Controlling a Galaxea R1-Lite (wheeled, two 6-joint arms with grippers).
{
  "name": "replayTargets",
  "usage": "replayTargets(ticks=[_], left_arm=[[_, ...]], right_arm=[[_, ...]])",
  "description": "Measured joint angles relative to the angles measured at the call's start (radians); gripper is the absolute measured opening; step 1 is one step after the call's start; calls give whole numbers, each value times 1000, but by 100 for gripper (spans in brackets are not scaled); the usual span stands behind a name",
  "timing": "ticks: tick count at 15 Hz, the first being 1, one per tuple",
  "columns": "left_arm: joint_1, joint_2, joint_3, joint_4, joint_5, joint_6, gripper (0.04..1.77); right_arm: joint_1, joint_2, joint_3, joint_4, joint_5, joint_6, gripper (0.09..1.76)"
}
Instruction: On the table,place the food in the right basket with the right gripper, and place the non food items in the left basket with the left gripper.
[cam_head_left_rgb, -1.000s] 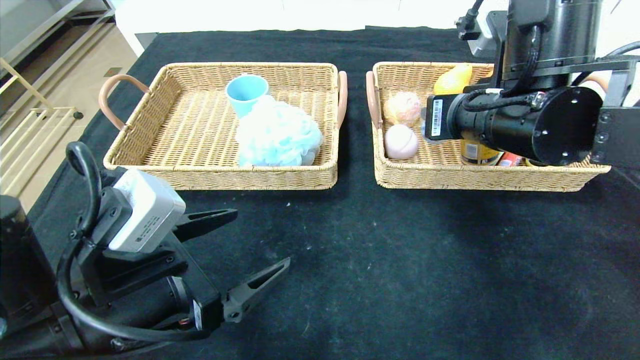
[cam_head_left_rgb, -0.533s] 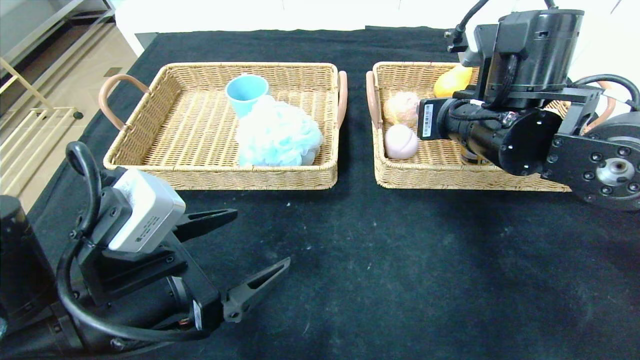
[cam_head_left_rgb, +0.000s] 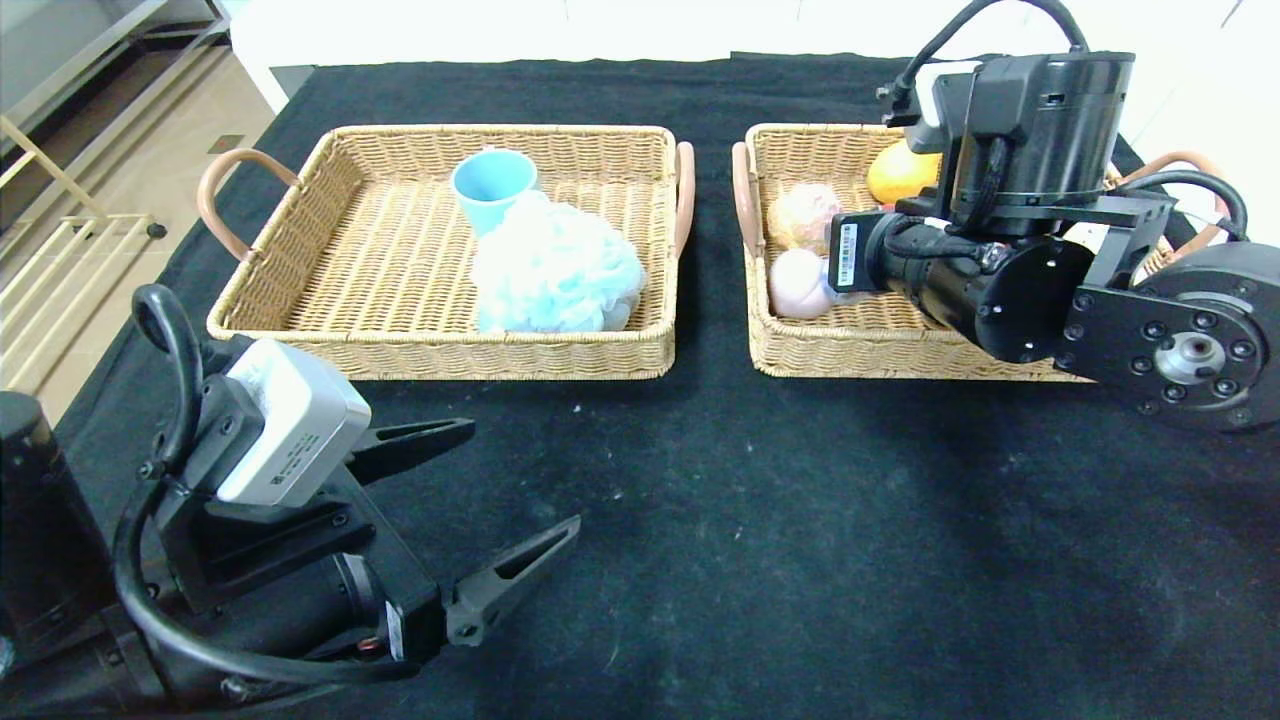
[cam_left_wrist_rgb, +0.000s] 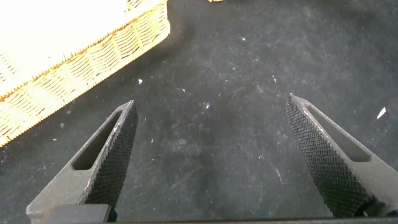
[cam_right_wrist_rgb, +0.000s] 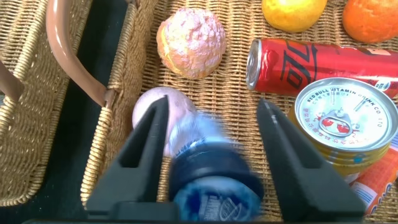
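My right gripper (cam_right_wrist_rgb: 213, 102) hangs over the right basket (cam_head_left_rgb: 850, 365), jaws open. A clear bottle with a blue cap (cam_right_wrist_rgb: 214, 180) lies between them, blurred, leaning on one finger and apart from the other. Below it sit a pink ball (cam_right_wrist_rgb: 146, 109), a sugared bun (cam_right_wrist_rgb: 190, 42), a red can (cam_right_wrist_rgb: 311, 61), a Red Bull can (cam_right_wrist_rgb: 345, 121) and an orange (cam_head_left_rgb: 897, 172). The left basket (cam_head_left_rgb: 300, 250) holds a blue cup (cam_head_left_rgb: 492, 185) and a blue bath puff (cam_head_left_rgb: 556, 268). My left gripper (cam_head_left_rgb: 522, 475) rests open and empty near the table's front left.
In the head view my right arm (cam_head_left_rgb: 1000, 290) covers the middle and right of the right basket. Both baskets have pink handles facing each other (cam_head_left_rgb: 684, 190). Black cloth (cam_head_left_rgb: 800, 550) covers the table in front of the baskets. The left wrist view shows a basket corner (cam_left_wrist_rgb: 93, 50).
The right arm has swung lower and leftward over the right basket, and its jaws have widened off the bottle. The left arm has not moved.
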Motion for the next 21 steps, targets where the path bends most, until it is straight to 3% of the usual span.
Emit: replayTargets(ticks=[6, 15, 18, 21], left_arm=[[-1, 1, 2, 0, 0, 0, 172], [0, 0, -3, 0, 6, -3, 172], [6, 1, -11, 0, 14, -4, 172], [9, 4, -18, 0, 65, -5, 172]], right_arm=[[0, -3, 5, 0, 0, 3, 143], [20, -40, 44, 0, 1, 4, 162], [41, -88, 120, 1, 5, 5, 165], [57, -169, 239, 1, 50, 4, 167]])
